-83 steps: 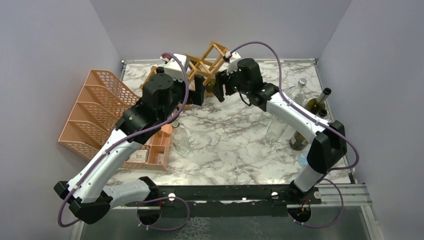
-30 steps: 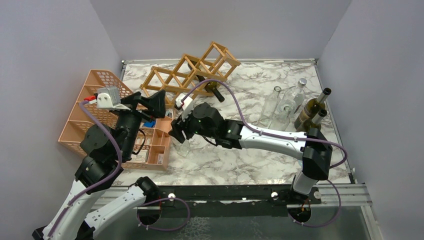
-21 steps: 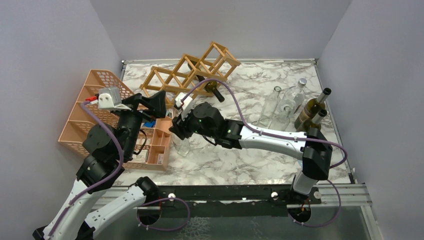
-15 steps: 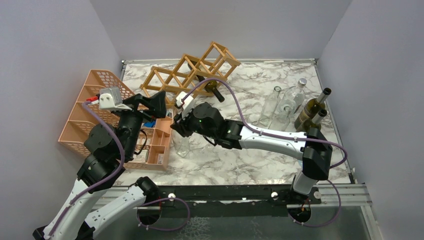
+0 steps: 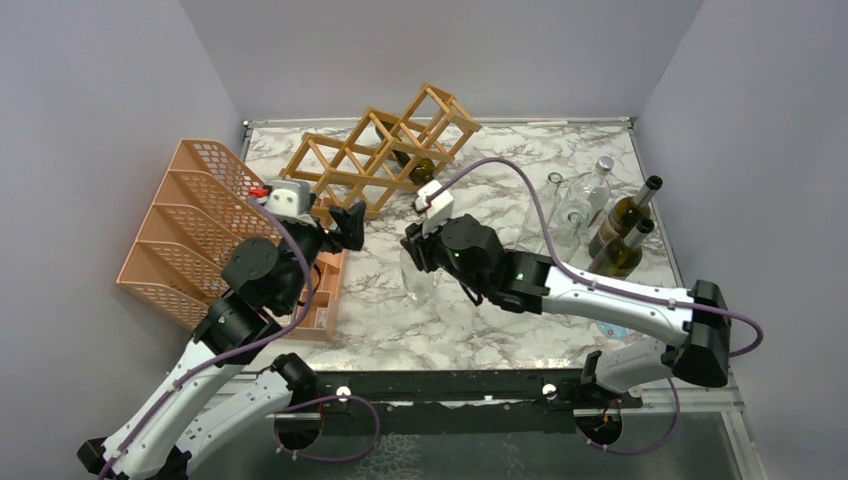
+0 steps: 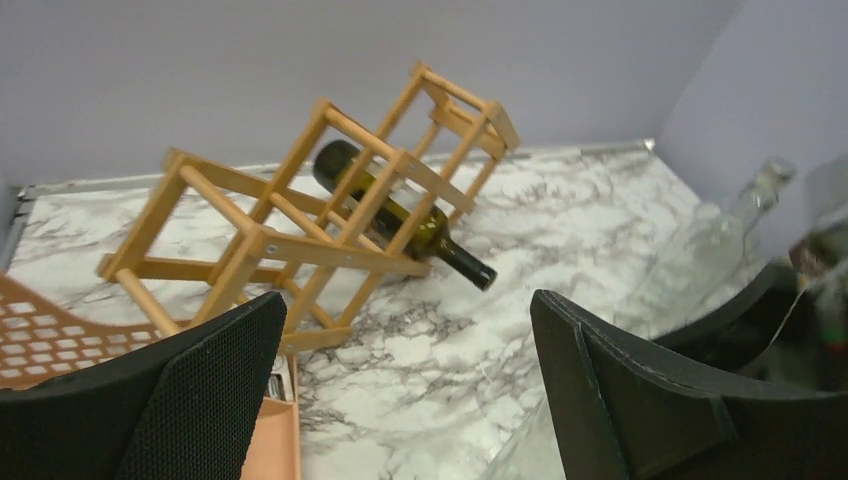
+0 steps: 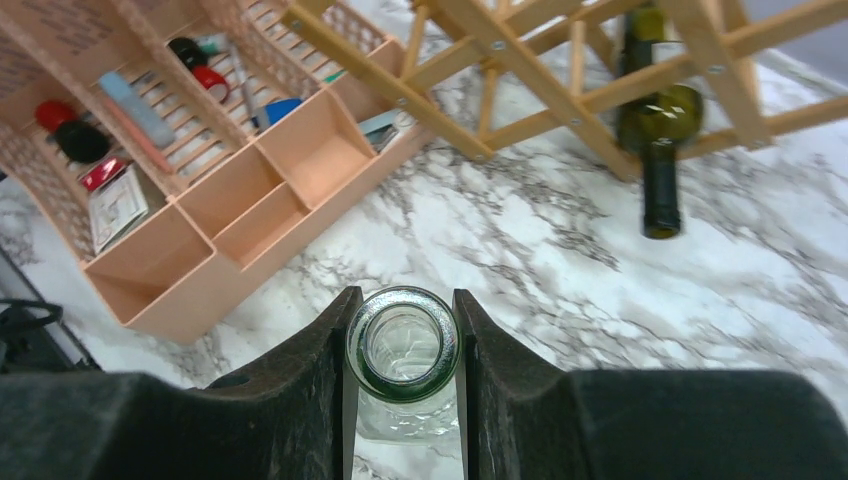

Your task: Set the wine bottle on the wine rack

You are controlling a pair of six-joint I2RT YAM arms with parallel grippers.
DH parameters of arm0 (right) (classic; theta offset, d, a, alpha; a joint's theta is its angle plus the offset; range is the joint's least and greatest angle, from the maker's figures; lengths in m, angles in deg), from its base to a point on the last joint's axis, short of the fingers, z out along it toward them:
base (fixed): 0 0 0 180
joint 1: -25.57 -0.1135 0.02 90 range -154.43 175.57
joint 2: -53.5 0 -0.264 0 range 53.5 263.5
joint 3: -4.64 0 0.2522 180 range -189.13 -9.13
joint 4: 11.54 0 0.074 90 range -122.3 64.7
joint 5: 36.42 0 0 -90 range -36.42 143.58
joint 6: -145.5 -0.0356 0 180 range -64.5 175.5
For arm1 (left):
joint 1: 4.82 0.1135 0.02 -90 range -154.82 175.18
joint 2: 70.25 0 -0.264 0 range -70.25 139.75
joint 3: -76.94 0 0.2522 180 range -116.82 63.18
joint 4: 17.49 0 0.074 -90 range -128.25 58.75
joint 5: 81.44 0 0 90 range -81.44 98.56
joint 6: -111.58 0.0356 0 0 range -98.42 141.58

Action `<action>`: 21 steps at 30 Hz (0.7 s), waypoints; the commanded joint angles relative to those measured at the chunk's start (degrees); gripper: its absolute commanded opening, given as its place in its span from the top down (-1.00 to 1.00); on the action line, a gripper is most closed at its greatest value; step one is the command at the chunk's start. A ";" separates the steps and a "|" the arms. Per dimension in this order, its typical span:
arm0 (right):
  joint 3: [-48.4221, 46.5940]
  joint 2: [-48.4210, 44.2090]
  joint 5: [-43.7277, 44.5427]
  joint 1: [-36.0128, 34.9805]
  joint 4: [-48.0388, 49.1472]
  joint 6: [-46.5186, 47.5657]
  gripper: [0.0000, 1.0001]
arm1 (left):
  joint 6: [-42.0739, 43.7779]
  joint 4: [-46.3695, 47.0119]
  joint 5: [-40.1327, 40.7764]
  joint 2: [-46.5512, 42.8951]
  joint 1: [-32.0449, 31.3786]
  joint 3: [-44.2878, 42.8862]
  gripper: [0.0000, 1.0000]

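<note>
Right jaws pinch the upright clear glass wine bottle (image 7: pixel 402 345); tan wooden lattice wine rack (image 6: pixel 330 250) lies at the back, left of centre; left jaws wide.

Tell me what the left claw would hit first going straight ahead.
Most likely the wine rack, around the green bottle lying in it; only bare marble table lies between. Depth is hard to judge.
</note>
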 commanded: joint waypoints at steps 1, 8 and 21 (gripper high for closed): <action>0.79 -7.71 12.47 -0.20 -3.21 -4.55 0.98 | 6.85 6.55 -17.08 1.30 0.25 5.44 -0.98; 0.70 -15.90 15.19 -0.23 -7.25 -6.79 0.98 | 4.99 11.47 -40.79 7.51 0.30 8.91 -0.98; -3.83 -22.24 9.04 -0.20 -11.25 -9.83 0.98 | 0.27 32.97 -56.07 17.00 0.06 20.50 -0.98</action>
